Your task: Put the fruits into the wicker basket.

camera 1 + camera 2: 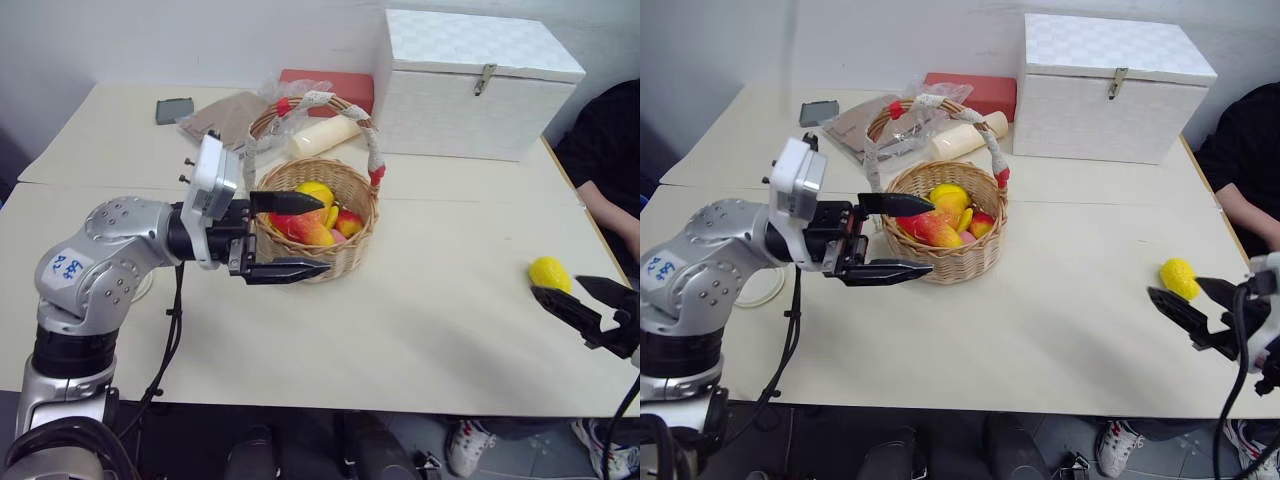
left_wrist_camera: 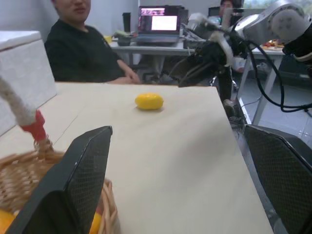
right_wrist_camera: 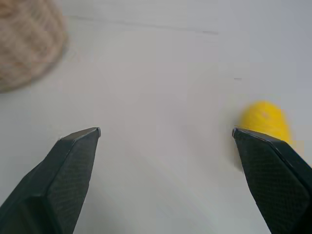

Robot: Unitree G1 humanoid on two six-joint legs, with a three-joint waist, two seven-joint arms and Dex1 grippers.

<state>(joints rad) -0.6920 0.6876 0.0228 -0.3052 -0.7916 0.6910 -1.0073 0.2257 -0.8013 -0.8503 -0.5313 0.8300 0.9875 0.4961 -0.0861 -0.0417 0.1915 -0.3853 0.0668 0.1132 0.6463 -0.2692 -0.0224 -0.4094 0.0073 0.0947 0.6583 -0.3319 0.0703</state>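
Note:
The wicker basket (image 1: 350, 250) stands mid-table with several red and yellow fruits (image 1: 318, 215) inside; its tall handle (image 1: 372, 150) is wrapped in whitish cloth and red tape. My left gripper (image 1: 325, 233) is open and level at the basket's near left side, one finger over the fruits and the other in front of the wall. A yellow lemon (image 1: 549, 272) lies on the table near the right edge. My right gripper (image 1: 556, 286) is open and empty just short of it. In the right wrist view the lemon (image 3: 265, 119) sits past one fingertip, not between the two.
A white latched box (image 1: 470, 85) stands at the back right, with a red box (image 1: 325, 88), a cream cylinder (image 1: 322, 135) and a dark phone (image 1: 174, 110) behind the basket. A white round lid (image 1: 760, 290) lies at the left. A person's arm (image 1: 605, 200) rests at the table's right edge.

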